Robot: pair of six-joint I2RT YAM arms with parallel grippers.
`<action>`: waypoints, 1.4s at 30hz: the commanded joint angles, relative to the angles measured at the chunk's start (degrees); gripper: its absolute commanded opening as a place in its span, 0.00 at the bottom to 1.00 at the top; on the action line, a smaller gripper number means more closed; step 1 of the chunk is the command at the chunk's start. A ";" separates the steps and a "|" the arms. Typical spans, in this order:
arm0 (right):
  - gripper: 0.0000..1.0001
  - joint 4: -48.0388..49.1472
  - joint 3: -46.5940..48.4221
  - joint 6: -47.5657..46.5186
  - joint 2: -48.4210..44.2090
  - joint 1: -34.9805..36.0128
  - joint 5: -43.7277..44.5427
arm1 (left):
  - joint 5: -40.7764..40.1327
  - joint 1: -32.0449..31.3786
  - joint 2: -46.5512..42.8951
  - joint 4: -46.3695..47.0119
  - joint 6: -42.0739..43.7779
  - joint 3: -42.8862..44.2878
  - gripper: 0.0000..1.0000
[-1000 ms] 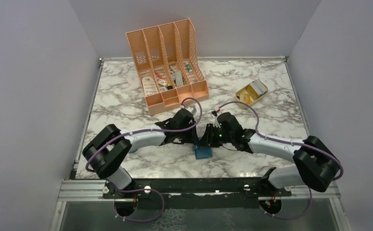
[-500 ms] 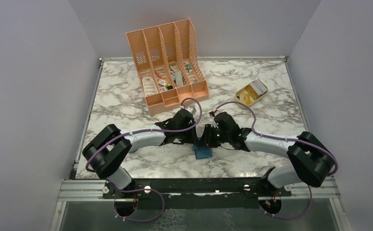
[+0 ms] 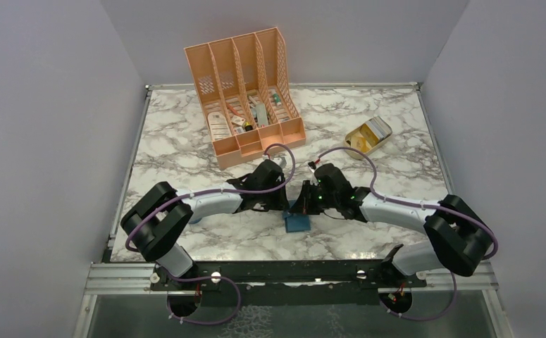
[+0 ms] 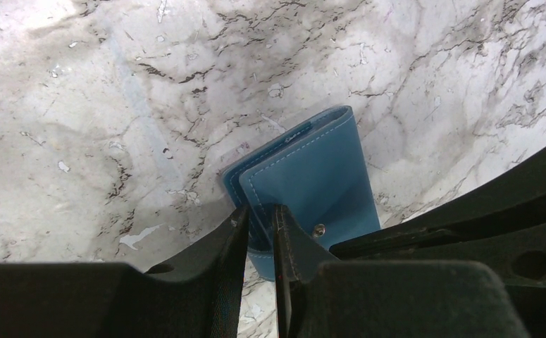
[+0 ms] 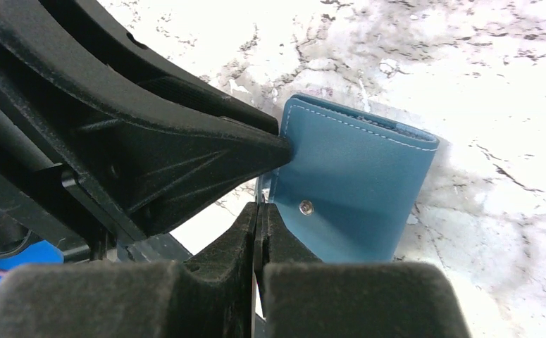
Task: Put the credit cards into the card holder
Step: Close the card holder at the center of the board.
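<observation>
The teal-blue card holder (image 3: 298,223) lies on the marble near the front middle. In the left wrist view the card holder (image 4: 312,179) is folded, with its snap showing. My left gripper (image 4: 261,218) is shut on one of its layers at the near edge. In the right wrist view my right gripper (image 5: 259,211) is shut on the edge of the card holder's (image 5: 358,183) outer flap beside the snap. The two grippers meet over it, left gripper (image 3: 284,204) against right gripper (image 3: 303,206). Yellowish credit cards (image 3: 359,141) lie in the tan tray at back right.
A large peach desk organizer (image 3: 245,98) with small items stands at the back middle. The tan oval tray (image 3: 382,135) sits at the back right. Grey walls enclose the table on three sides. Arm cables loop above both wrists.
My right arm has shifted slightly to the left, closer against the left gripper. The card holder and the left arm have stayed put.
</observation>
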 commanded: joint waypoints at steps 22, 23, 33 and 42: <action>0.01 -3.57 -0.99 -2.47 -1.36 0.38 9.05 | -2.35 0.04 -0.96 -1.24 1.81 -0.98 0.22; 0.01 -3.55 -1.12 -2.46 -1.41 0.40 8.98 | -2.00 0.04 -0.86 -1.27 1.81 -0.92 0.22; 0.01 -3.62 -2.45 -2.14 -1.03 0.40 9.45 | -1.71 0.04 -1.73 -2.54 1.20 -0.49 0.25; 0.01 -2.89 -3.48 -2.16 -0.88 0.41 8.96 | 2.48 -0.50 -6.95 -0.68 -2.22 -1.76 0.28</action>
